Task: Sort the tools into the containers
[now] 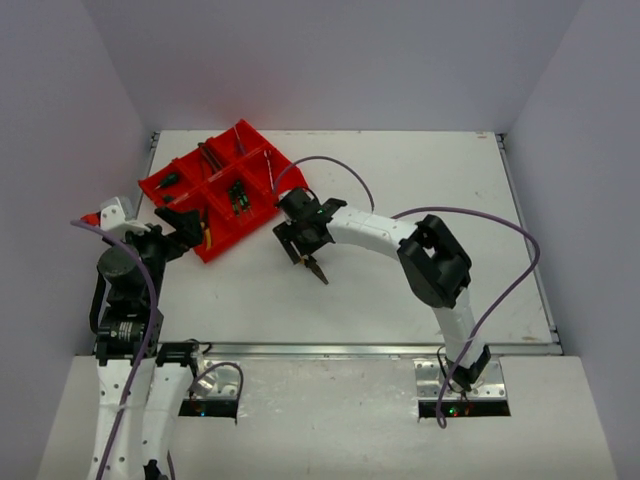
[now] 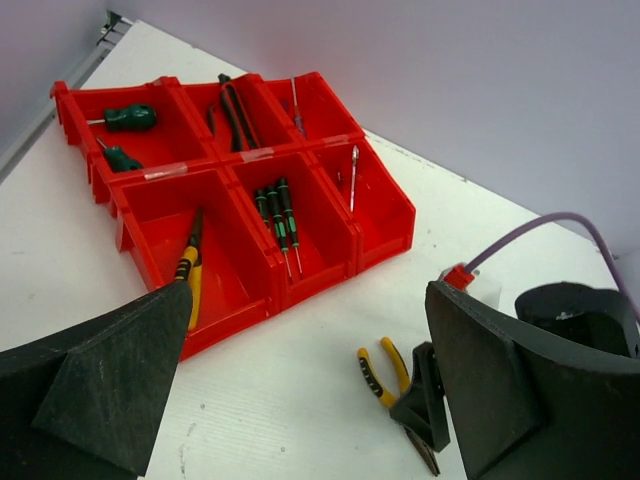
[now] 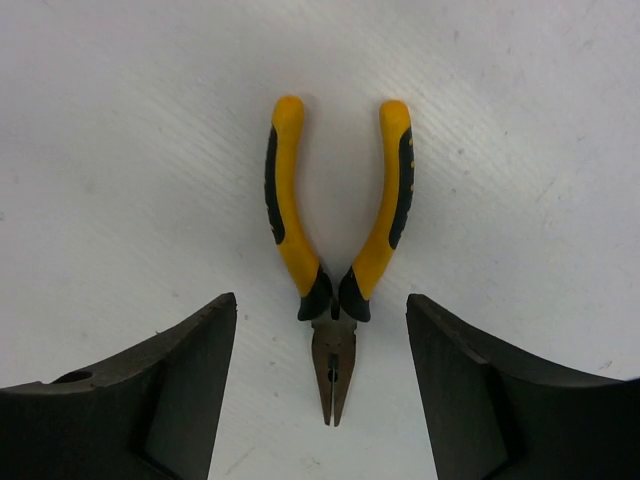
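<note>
White table inside plain pale walls, both arms bolted at the near edge. Nearest thing out on the surface: yellow-and-black handled steel-nosed pliers, flat on the table, handles splayed, loose and outside any compartment. The right gripper hangs straight over them, jaws apart, one black finger either side of the pivot, with a gap on both sides, so nothing is gripped. Risk here: the fingers bracket the narrow neck, not the handles, so a pinch could land off-centre and the pliers could twist or squirt out; if lifted there, the heavier handle end may droop or swing. Further left, the left gripper is spread wide and empty, just beside the near corner of the bright red plastic divided tray. That corner compartment already holds another yellow-handled pliers, likely the target bin, so the right arm carrying across could clip the left arm parked there. Next bins along hold green-black screwdrivers and a slim silver tool; the far row has green-handled screwdrivers and dark-handled tools. Other risks: a sloppy release leaves the pliers straddling a divider or in the wrong bin, or a low approach nudges the light tray.
</note>
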Tool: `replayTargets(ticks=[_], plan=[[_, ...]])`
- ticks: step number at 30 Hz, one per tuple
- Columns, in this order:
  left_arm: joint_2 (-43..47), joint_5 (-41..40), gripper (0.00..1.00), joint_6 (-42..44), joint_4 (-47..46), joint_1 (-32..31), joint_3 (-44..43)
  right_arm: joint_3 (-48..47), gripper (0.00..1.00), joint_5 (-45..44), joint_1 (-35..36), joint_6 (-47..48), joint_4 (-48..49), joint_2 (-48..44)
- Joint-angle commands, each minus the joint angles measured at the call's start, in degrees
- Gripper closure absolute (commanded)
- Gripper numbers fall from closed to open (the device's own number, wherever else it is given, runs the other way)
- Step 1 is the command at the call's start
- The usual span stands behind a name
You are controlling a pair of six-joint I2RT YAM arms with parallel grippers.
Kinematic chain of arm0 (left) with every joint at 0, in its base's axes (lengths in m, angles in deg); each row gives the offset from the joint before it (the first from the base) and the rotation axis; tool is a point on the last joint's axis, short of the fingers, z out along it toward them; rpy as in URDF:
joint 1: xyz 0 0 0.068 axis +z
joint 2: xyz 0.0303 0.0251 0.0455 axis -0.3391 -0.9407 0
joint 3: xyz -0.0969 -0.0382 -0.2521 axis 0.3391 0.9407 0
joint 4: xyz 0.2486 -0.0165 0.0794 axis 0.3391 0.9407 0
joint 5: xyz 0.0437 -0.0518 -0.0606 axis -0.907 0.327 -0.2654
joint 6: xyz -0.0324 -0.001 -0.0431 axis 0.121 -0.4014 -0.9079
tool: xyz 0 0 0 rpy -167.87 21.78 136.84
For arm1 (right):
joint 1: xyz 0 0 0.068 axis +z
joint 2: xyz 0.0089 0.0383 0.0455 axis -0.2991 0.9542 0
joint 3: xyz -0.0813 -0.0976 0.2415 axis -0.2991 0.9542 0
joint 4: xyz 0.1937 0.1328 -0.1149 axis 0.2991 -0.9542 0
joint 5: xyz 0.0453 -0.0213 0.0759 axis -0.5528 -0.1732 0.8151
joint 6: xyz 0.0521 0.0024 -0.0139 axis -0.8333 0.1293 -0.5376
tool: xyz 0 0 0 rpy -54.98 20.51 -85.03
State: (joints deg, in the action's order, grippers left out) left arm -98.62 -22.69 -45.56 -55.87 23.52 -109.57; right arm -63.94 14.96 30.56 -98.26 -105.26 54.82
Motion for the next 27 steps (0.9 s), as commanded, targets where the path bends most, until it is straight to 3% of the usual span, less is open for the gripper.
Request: replayTargets(ticks=[1, 5, 13, 17, 21, 23, 27], plan=[[1.3, 1.6, 0.0, 0.0, -1.8, -1.2, 0.1, -5.1, 0.31, 1.5, -0.9, -1.3, -1.3, 1.0], [1.4, 1.7, 0.0, 0.0, -1.8, -1.9, 0.1, -10.2, 0.34, -1.4, -1.9, -1.0, -3.5, 5.4], [1.2, 1.8, 0.0, 0.1, -1.5, -3.1, 0.1, -14.2, 0.56, -2.2, -4.1, -0.8, -5.2, 11.7], [1.2, 1.7, 0.0, 0.1, -1.5, -3.1, -0.1, -14.7, 0.75, -1.3, -3.9, -0.6, -5.9, 14.1], [0.9, 2.3, 0.0, 0.0, -1.8, -3.1, 0.1, -13.3, 1.0, -3.1, -3.2, -0.5, -5.2, 14.1], [-0.1, 3.3, 0.0, -0.1, -1.9, -3.1, 0.2, -12.3, 1.0, -3.2, -3.2, -1.1, -4.7, 12.9], [-5.5, 12.8, 0.0, -2.6, -2.0, -3.1, 0.7, -6.1, 1.0, -3.3, -3.4, -3.5, -0.7, 4.2]])
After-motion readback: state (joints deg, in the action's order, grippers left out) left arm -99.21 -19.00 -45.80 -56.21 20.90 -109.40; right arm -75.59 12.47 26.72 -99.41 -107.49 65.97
